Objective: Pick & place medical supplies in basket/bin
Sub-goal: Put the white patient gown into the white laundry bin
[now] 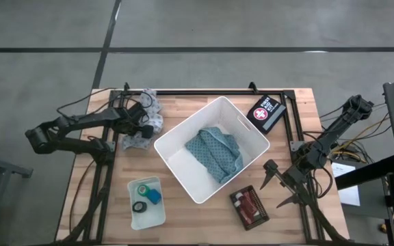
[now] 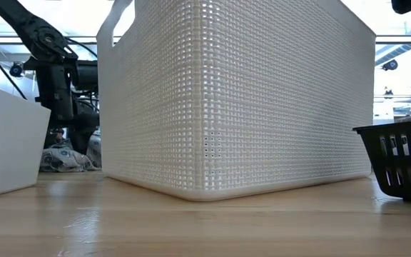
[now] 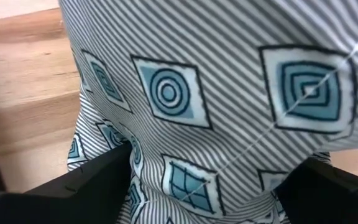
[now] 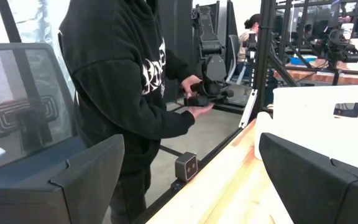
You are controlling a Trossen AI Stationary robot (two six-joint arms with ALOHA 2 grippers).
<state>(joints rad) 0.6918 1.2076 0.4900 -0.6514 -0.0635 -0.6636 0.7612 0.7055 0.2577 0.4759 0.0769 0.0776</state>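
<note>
1. Left gripper (image 1: 144,128) at the table's far-left area, over a striped patterned cloth (image 1: 144,126); fingers spread, one either side of a fold of the fabric in the left wrist view (image 3: 229,112); grip on it not confirmed.
2. Small translucent tray (image 1: 146,203) at the near-left, well apart from the cloth; holds a dark tape roll (image 1: 139,207) and a blue item (image 1: 154,196), type not discernible.
3. White rectangular bin (image 1: 252,140) at table centre, set diagonally; contains a teal patterned cloth (image 1: 215,154). Fills most of the low view (image 2: 234,93).
4. Dark open basket (image 1: 250,207) with reddish contents near the bin's near-right corner, just beside but apart.
5. Black first-aid pouch (image 1: 267,112) with red-and-white emblem at the far-right, near the bin's far corner.
6. Right gripper (image 1: 287,188) at the table's near-right edge, beside the dark basket; fingers spread wide, nothing between them.
7. Person in a black hooded top (image 4: 114,81) standing beyond the table in the right wrist view, hand (image 4: 197,111) holding a dark object.
</note>
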